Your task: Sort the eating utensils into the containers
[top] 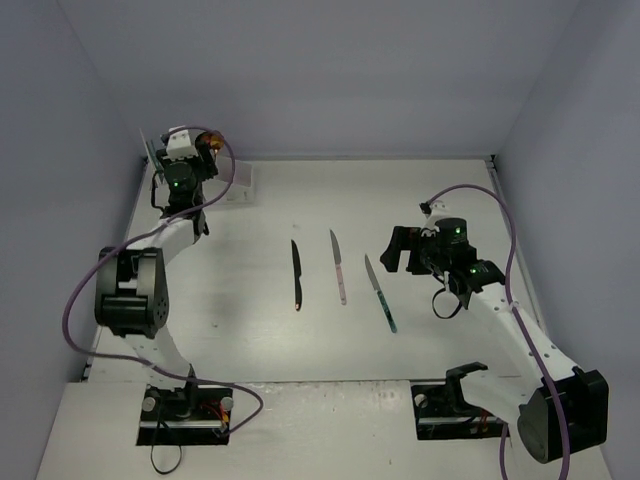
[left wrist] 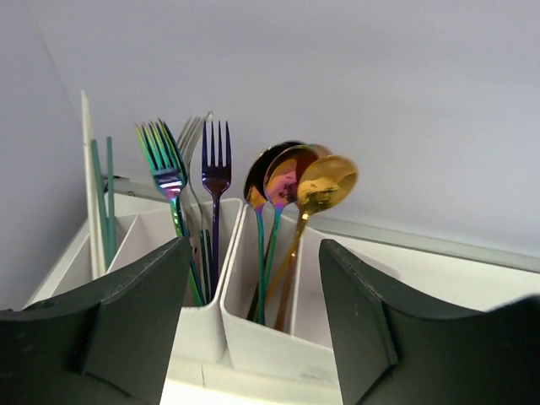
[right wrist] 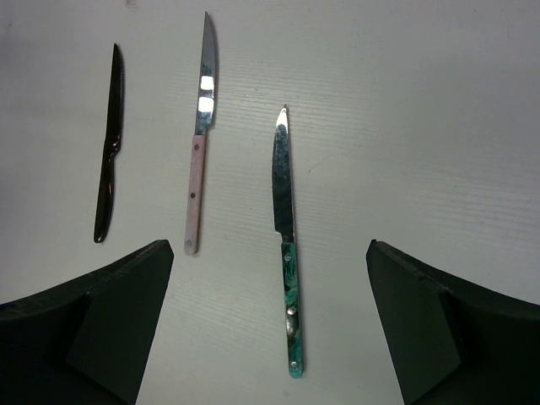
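Centrally, three knives [top: 340, 267] flat; spoons [left wrist: 325, 181], forks [left wrist: 216, 164] racked

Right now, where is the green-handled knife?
The green-handled knife lies flat on the table, right of centre in the top view, rightmost of three knives, next to the pink-handled knife without touching it.

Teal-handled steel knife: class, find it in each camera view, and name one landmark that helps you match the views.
Top external: teal-handled steel knife, right of centre, rightmost in its row.
Left wrist: not in view.
Right wrist: the knife lies near centre, tip pointing up.
Shared landmark: pink-handled steel knife, next on its left.
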